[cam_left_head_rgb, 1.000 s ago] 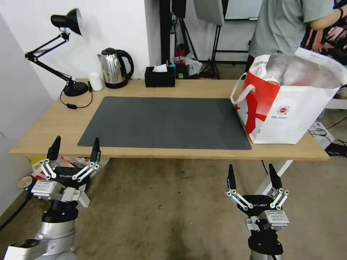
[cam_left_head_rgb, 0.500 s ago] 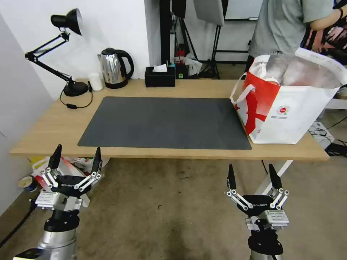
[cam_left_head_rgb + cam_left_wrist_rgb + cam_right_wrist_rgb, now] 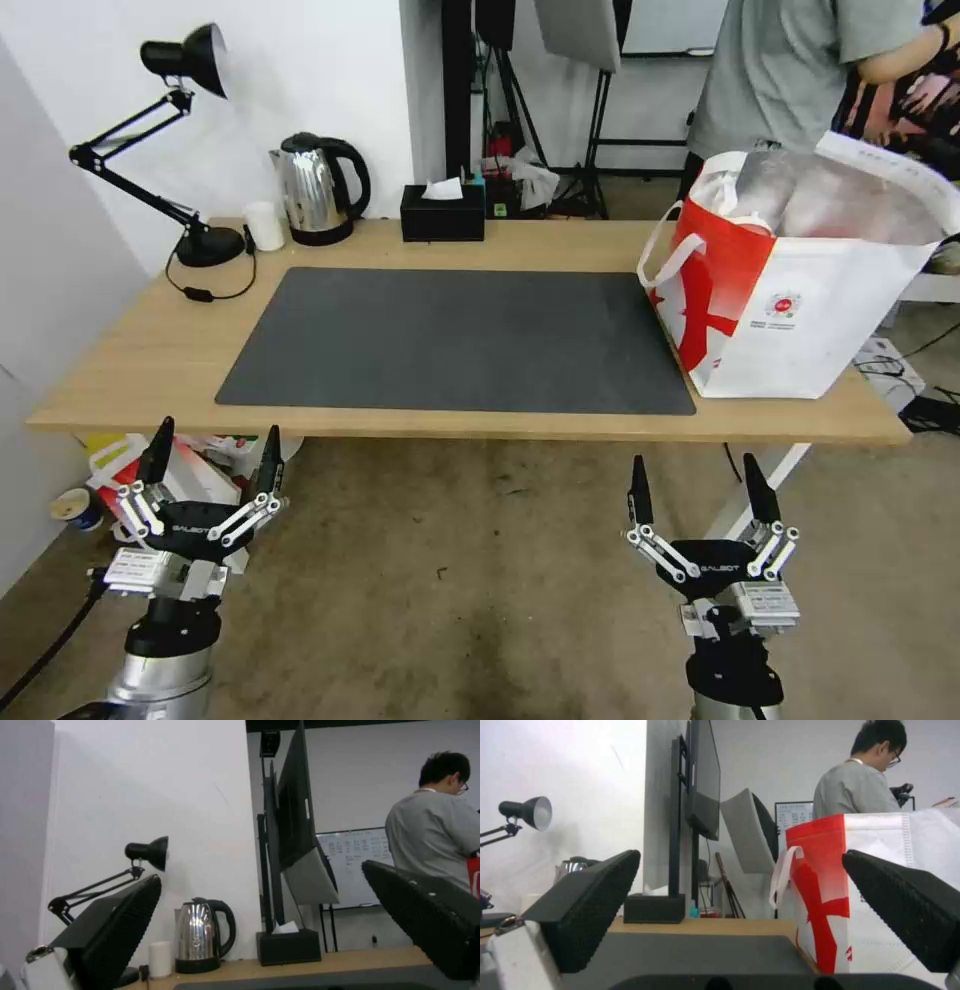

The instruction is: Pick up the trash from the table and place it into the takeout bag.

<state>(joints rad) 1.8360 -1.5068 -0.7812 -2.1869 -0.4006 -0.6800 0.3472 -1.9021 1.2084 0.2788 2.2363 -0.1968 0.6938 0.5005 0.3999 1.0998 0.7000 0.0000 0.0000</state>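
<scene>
- The left gripper (image 3: 214, 452) sits at the lower left of the head view, below the table's near edge, its two black fingers (image 3: 157, 452) spread wide with nothing between them.
- The right gripper (image 3: 699, 489) sits at the lower right of the head view, also below the table edge and over the floor, fingers apart and empty.
- In the left wrist view the spread fingers (image 3: 125, 930) frame a kettle (image 3: 200, 935) and a black tissue box (image 3: 289, 946).
- The table (image 3: 130, 350) runs across the middle of the head view, with a dark mat (image 3: 460, 340) covering its centre.
- The takeout bag (image 3: 800, 275) stands upright on the table's right end, at the right of the frame, its mouth open and its foil lining showing; its near corner touches the mat's right edge.
- In the right wrist view the bag (image 3: 830, 896) rises between the fingers, red panel facing the camera.
- At the upper left of the head view stand a desk lamp (image 3: 185, 150), a small white cup (image 3: 265, 225) and the kettle (image 3: 318, 188).
</scene>
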